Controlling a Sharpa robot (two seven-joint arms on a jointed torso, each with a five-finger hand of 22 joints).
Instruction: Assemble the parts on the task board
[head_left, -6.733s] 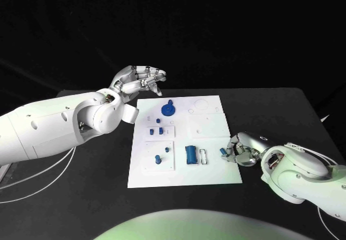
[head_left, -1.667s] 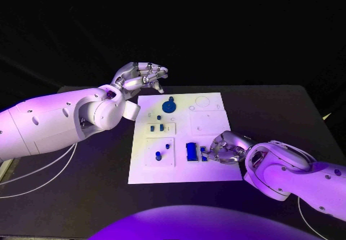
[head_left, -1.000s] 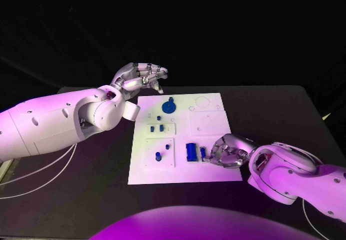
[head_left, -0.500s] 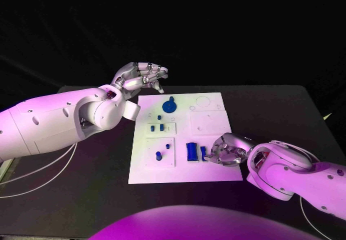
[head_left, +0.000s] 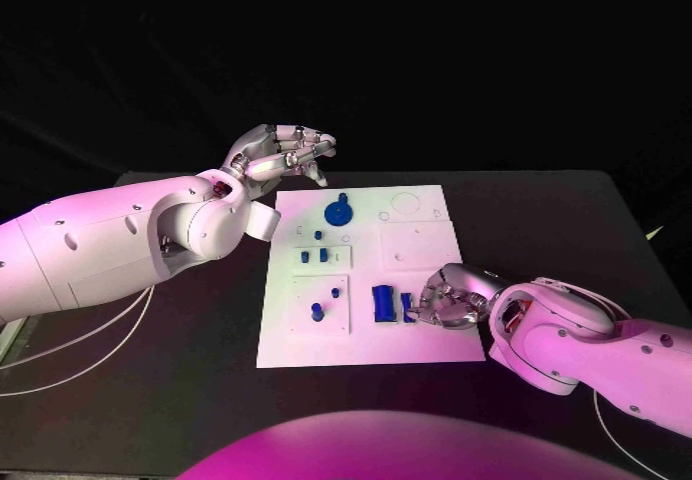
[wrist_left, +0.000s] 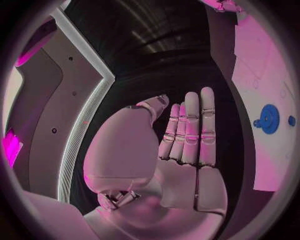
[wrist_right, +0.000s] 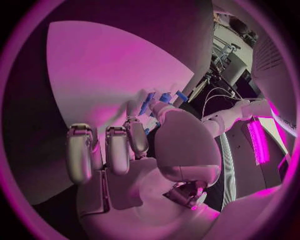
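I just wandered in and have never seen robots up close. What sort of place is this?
Probably a robotics lab or demo stand. A black table holds a white task board with small blue parts for practice assembly, and the left hand and right hand work over it under coloured light against a dark backdrop.

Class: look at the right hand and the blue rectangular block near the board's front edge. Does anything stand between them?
Yes, a small blue part does. The right hand sits just beyond it from the blue rectangular block on the task board; whether it holds a part cannot be told.
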